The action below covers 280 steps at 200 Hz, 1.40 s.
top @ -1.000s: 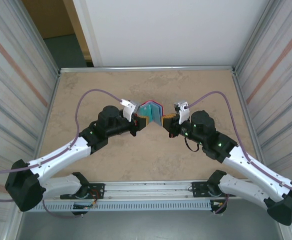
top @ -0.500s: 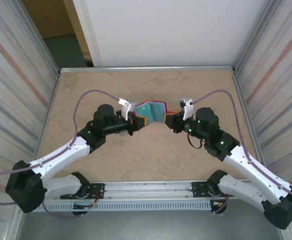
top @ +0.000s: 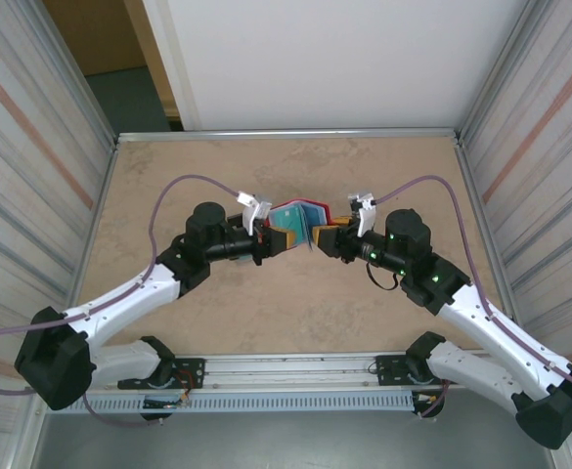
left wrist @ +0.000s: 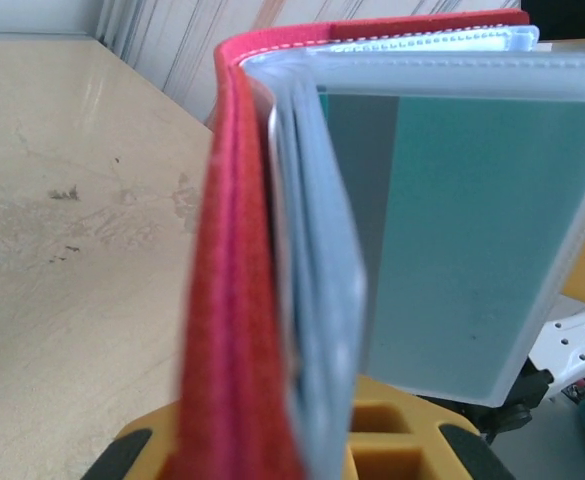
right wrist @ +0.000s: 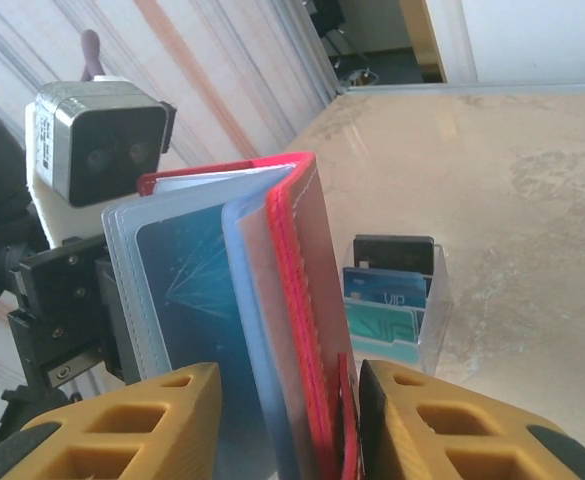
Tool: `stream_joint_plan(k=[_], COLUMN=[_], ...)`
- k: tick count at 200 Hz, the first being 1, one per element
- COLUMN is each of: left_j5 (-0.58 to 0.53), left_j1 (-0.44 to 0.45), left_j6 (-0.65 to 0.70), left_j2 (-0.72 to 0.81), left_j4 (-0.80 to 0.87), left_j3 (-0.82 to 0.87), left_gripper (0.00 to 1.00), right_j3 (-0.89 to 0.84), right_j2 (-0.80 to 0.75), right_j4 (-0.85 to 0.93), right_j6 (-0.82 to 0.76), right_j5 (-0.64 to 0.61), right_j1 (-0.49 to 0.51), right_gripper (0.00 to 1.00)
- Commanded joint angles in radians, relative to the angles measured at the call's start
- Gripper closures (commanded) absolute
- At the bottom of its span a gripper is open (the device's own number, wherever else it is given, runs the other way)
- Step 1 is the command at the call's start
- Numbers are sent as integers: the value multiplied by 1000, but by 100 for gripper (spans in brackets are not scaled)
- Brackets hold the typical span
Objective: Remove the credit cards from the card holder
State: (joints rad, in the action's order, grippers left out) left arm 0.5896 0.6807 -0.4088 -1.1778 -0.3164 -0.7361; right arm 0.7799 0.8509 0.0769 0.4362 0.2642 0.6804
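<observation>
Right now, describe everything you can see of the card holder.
The card holder is a small booklet with dark-red fabric-like covers, white stitching along the edge, and clear plastic pockets holding teal and blue cards. It is held upright and open like a book high above the middle of the table. The left claw pinches its left cover; the right claw has its fingers apart around the right cover and nearest pockets.
</observation>
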Motion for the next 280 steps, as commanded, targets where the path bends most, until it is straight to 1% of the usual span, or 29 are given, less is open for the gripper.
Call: stream_joint_plan(k=[1,14,26,61,78,90,104,118,152,208,260,280], left_j5=[42,43,42,32,35,38,41,40,47,53,65,70], left_j1=[3,2,4,3,3,3,3,4,3,3,3,3], left_j6=[1,2,2,1,1,-1,-1,-1,-6,-8,-13,-15], left_j2=[-6,-11,-15,-20,-24,-26,-28,-31,-37,-38,-45,-47], left_j4=[-65,-66,-68,-72,-78,-80,-84,-83,-90,-96,-104,-107], left_j3=[-7,-8,-9,-9,-10,-11,-13,-14,-16,-17,-20,-22], left_gripper=[100,100,100,100,100,100,100,100,100,100,100,100], right_j3=[-11,-12,-15,-39,-40,-42,-45,-52,-61,-69,-72,-73], right_j2=[-18,-14,-10,-15,-12,-11,-9,-7,-7,-6,-7,-4], right_j4=[-34,-34,-43,-142,-158,-166,-176,-198,-242,-260,-275,-285], right_j6=[-2,-1,2,26,34,39,46,55,69,73,75,75], right_j5=[32,39,54,156,170,177,186,206,234,246,261,270], right_j1=[0,0,-1,-1,-1,-1,-1,-1,-2,-2,-1,-1], right_gripper=[60,62,68,77,84,87,87,82,80,80,77,77])
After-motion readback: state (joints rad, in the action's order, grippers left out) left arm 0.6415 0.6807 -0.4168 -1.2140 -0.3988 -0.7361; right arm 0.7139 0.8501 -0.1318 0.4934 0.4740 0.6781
